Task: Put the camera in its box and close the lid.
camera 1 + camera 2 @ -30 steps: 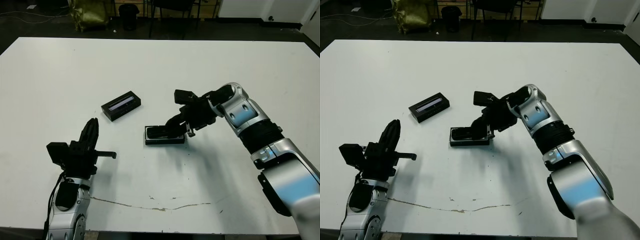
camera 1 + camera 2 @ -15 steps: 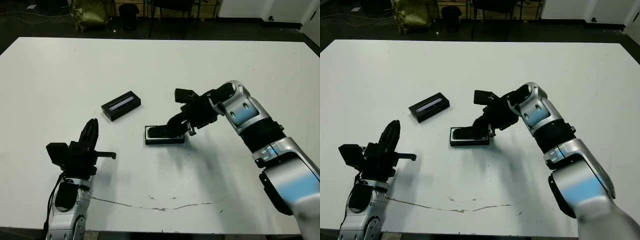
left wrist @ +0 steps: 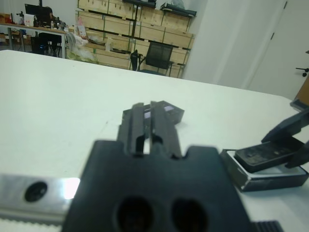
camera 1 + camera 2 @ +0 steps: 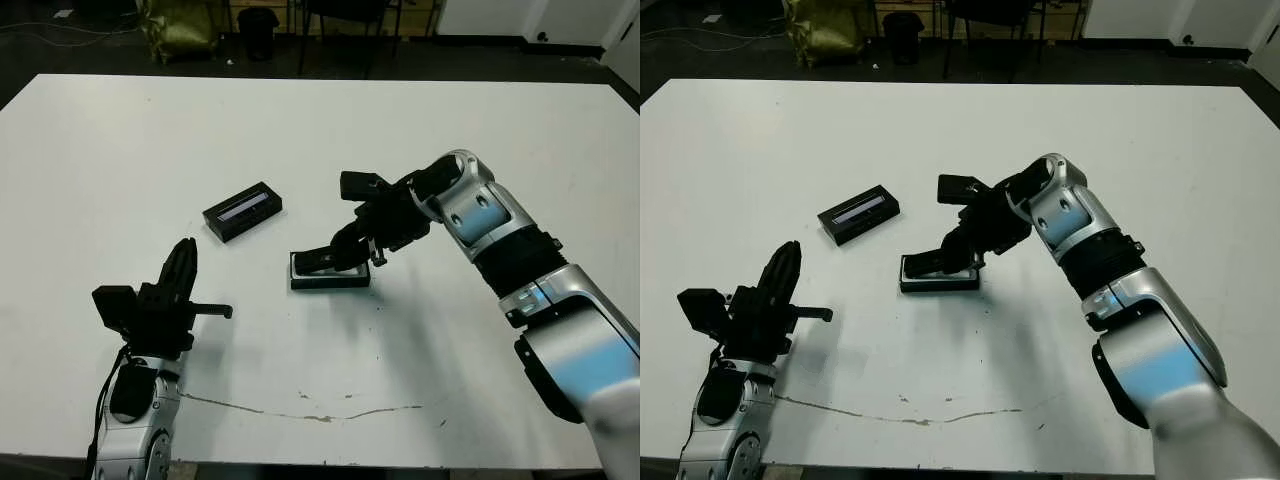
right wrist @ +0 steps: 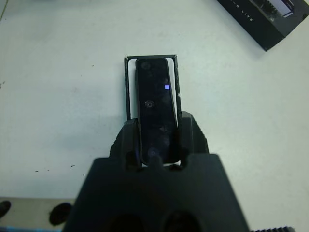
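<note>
Camera (image 5: 155, 108): clamped at its near end in the right pincer (image 5: 157, 142), lying along the box (image 4: 328, 279) mid-surface, apparently partly seated, not released; lid (image 4: 242, 210) apart, unplaced; left pincer (image 3: 147, 126) idle, fingers together.

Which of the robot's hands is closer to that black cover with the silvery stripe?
The left hand, though not by much. The right hand sits at the box holding the camera, farther from the lid. The left hand hangs nearer the table's front edge.
</note>
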You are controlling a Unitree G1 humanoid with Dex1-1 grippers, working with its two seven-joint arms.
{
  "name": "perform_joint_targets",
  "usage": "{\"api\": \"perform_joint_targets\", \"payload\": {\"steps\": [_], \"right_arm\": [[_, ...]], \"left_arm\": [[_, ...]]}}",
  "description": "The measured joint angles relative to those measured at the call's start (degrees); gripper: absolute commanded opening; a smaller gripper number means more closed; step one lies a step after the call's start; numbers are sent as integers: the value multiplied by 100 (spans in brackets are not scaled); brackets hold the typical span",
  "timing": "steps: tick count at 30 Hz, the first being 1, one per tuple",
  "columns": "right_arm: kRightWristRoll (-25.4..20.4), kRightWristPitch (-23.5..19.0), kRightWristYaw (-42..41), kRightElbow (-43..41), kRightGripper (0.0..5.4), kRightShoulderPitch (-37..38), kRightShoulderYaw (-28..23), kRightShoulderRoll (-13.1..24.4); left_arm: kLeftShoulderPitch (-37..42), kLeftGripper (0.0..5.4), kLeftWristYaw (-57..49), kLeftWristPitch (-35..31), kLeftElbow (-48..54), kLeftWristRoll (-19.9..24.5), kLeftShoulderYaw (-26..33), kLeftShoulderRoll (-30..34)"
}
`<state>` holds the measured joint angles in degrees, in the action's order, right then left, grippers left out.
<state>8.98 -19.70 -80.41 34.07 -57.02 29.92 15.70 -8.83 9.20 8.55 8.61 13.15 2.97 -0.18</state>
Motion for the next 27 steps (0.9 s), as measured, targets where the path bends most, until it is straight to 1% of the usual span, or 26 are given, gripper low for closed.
{"api": "perform_joint_targets", "payload": {"steps": [5,14,22,27], "right_arm": [[6,-10,-25,-2,51,-2,52,-1],[193,-78,-21,-71,51,-1,158,3],[202,-87,26,-99,51,8,158,-8],[183,-4,56,-75,51,30,153,-47]], "left_arm": [[0,0,2,-3,13,17,-3,0],[-3,0,-49,-44,47,-5,-3,-1],[-5,0,-25,-42,44,22,-3,-1],[-27,0,-25,-47,47,47,-3,-2]]}}
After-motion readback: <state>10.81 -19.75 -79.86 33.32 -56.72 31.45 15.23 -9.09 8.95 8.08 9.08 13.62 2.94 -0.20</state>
